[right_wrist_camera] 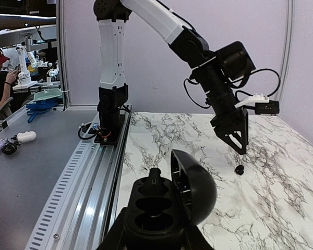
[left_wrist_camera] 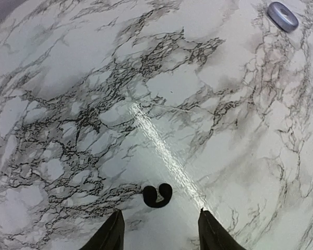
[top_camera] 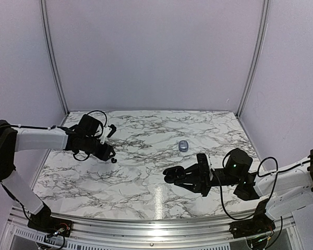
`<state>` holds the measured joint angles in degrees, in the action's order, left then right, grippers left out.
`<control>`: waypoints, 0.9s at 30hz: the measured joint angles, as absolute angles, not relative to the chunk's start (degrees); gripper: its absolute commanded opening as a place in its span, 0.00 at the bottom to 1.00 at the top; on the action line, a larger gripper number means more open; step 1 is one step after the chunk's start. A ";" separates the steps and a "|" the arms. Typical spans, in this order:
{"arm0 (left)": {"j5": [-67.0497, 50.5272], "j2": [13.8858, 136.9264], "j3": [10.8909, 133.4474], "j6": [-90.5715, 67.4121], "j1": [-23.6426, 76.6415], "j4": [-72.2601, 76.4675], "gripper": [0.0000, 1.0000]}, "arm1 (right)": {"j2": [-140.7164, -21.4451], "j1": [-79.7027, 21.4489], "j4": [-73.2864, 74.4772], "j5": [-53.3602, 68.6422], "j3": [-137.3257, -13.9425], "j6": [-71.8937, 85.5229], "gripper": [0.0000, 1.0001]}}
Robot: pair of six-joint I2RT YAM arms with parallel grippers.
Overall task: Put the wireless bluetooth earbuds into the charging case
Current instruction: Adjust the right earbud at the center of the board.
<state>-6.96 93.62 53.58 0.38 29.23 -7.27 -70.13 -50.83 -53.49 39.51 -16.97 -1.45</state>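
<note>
Far left on the marble table (top_camera: 146, 130), taking 12 o'clock as the back wall in the top view, the left arm (top_camera: 39, 138) reaches in from 9 o'clock toward 3 and tips down to the slab. The left gripper (top_camera: 110, 154) hangs just above the marble. Its fingers (left_wrist_camera: 110, 234) are parted and released, and the left wrist view shows only bare stone in the gap. A glossy black bud (left_wrist_camera: 157, 195) lies on the table just past the fingertips, clear of both. In the top view it sits at 4 o'clock from the gripper. Seen from the right wrist, the same bud (right_wrist_camera: 239, 169) rests right below the left fingertips, with a small gap showing between them.

Well apart from the bud, at about 3 o'clock from it and near the table's middle, a grey case (top_camera: 183, 146) lies closed and flat on the marble. Near it, at 7 o'clock, the black case (top_camera: 171, 173) is held above the table in the right gripper (top_camera: 183, 176), whose fingers are clenched on its lower half. Its lid (right_wrist_camera: 194, 190) stands open, swung back to the right in the wrist view. Two round wells (right_wrist_camera: 152, 204) face up, and whether anything sits in them cannot be told. The right arm (top_camera: 287, 179) folds in from the right edge, its forearm pointing toward 9 o'clock. The open case faces the left gripper across a stretch of marble.
</note>
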 measured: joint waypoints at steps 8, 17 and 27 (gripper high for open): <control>-0.95 88.16 51.13 19.09 34.15 -9.43 0.45 | -70.13 -50.81 -53.54 39.53 -16.97 -1.10 0.00; 1.50 94.83 55.94 35.40 35.16 -17.17 0.44 | -69.54 -50.83 -53.93 39.53 -16.95 -0.99 0.00; -7.42 102.67 68.31 42.04 29.23 -23.88 0.51 | -68.31 -50.83 -54.41 39.33 -15.46 0.21 0.00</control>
<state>-7.42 102.67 68.31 42.04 29.23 -23.88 -68.31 -50.83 -54.41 39.33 -15.46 0.21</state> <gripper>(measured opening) 0.495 0.250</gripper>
